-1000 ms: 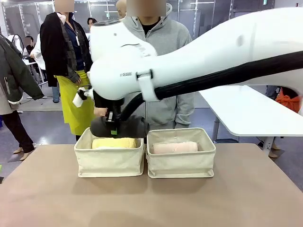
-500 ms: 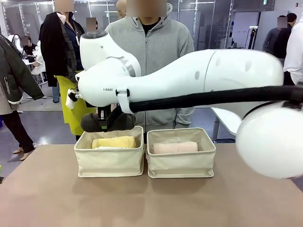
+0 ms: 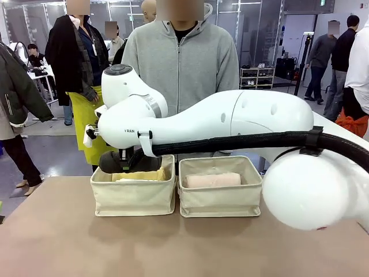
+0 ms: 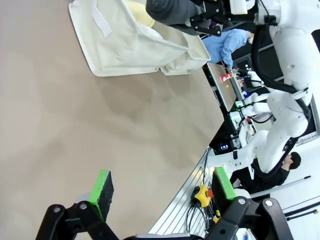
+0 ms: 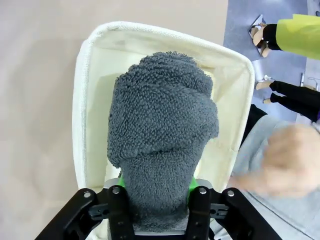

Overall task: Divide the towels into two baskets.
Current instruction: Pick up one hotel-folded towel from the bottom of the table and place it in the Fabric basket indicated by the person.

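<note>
Right gripper (image 5: pixel 155 192) lowering grey towel (image 5: pixel 162 130) into left basket (image 3: pixel 134 196), fingers easing but touching it; left gripper (image 4: pixel 160 187) fingers open.

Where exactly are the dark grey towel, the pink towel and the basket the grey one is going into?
dark grey towel (image 5: pixel 162 125): right wrist view, middle of the roll.
pale pink towel (image 3: pixel 212 180): front view, middle of the roll's top.
left basket (image 3: pixel 132 196): front view, its near fabric wall.
</note>
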Tool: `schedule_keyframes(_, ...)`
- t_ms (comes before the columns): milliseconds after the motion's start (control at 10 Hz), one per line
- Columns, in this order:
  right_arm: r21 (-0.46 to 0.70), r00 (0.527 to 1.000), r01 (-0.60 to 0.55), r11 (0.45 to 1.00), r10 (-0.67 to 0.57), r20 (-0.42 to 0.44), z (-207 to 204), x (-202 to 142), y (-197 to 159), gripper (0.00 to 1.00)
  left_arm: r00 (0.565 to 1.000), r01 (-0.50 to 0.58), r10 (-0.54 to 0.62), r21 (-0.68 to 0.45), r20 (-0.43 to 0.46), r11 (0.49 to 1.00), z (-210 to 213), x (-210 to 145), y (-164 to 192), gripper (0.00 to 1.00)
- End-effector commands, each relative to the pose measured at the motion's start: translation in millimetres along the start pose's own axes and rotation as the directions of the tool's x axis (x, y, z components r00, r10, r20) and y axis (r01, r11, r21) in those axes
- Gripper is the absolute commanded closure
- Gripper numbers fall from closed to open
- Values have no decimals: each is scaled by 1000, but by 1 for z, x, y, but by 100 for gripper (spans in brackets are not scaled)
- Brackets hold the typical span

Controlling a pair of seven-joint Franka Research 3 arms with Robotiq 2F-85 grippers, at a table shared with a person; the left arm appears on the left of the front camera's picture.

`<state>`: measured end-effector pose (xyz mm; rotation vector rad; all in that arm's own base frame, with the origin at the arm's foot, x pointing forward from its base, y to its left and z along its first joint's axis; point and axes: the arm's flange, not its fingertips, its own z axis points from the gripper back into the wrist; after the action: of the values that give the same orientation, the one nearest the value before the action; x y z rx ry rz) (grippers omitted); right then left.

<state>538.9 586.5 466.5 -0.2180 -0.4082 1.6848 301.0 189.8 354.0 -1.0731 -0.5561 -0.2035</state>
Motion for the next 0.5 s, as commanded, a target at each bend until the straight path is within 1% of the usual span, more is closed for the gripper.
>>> schedule_keyframes(0,-21,1000,7,1000,-7,-8,3,17,-14,35,1000,6,-6,-11,-2,1000,4,-3,-4,0)
schedule_keyframes(100,-26,1000,1,1000,-2,-16,4,18,-12,25,1000,6,-6,-11,-2,1000,4,-3,-4,0)
schedule_keyframes(200,-27,1000,11,1000,-11,-17,6,17,-12,1,1000,6,-6,-11,-2,1000,4,-3,-4,0)
schedule_keyframes(400,-21,1000,13,1000,-13,-11,8,18,-11,0,1000,6,-6,-11,-2,1000,4,-3,-4,0)
